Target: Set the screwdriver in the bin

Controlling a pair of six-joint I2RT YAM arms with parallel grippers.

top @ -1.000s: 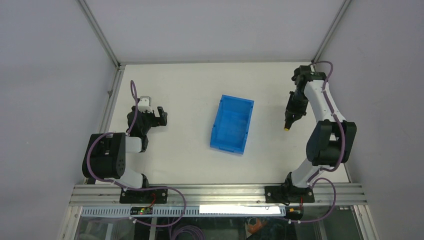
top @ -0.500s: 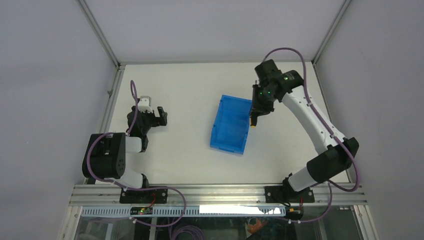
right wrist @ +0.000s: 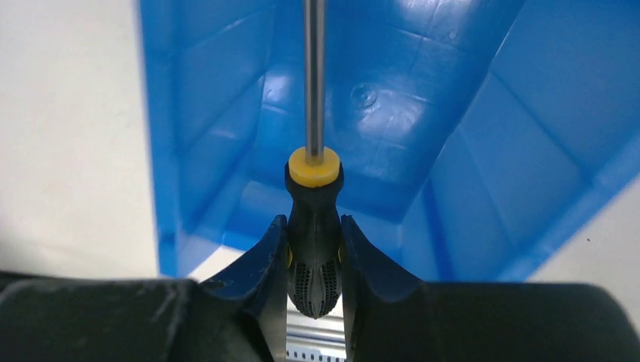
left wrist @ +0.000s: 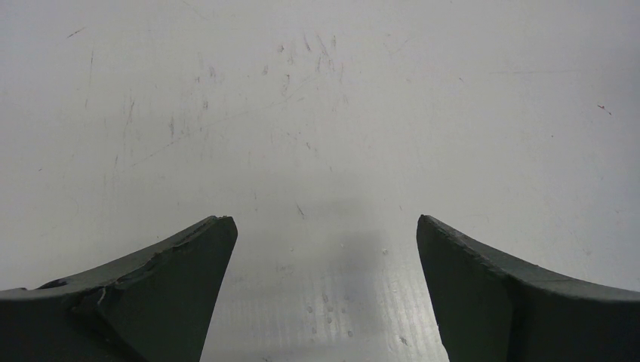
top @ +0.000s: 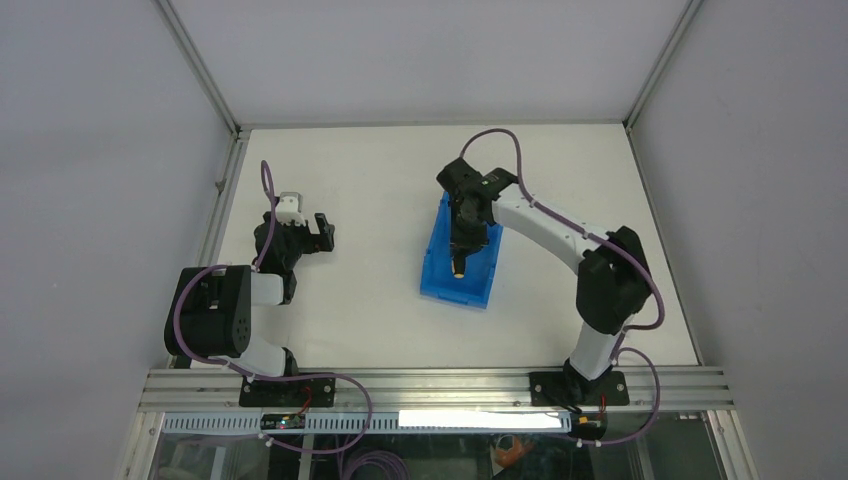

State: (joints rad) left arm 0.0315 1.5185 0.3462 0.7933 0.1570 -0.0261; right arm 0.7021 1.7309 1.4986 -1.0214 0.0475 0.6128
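The blue bin (top: 445, 287) stands open-topped at the table's middle. My right gripper (top: 461, 238) hovers over it, shut on the black handle of the screwdriver (top: 458, 262), whose yellow part shows over the bin's inside. In the right wrist view the two fingers (right wrist: 268, 260) clamp the screwdriver handle (right wrist: 314, 219), and the metal shaft runs up from the yellow collar over the bin floor (right wrist: 468, 113). My left gripper (top: 322, 232) is open and empty over bare table at the left, far from the bin; it shows the same in the left wrist view (left wrist: 324, 226).
Grey walls and metal frame posts close the table at the back and both sides. The right arm's links and purple cable arch over the table right of the bin. White table surface (top: 370, 180) lies between the left gripper and the bin.
My right arm has swung left from the table's right side, carrying the screwdriver to above the bin's inside. The left arm has not moved.
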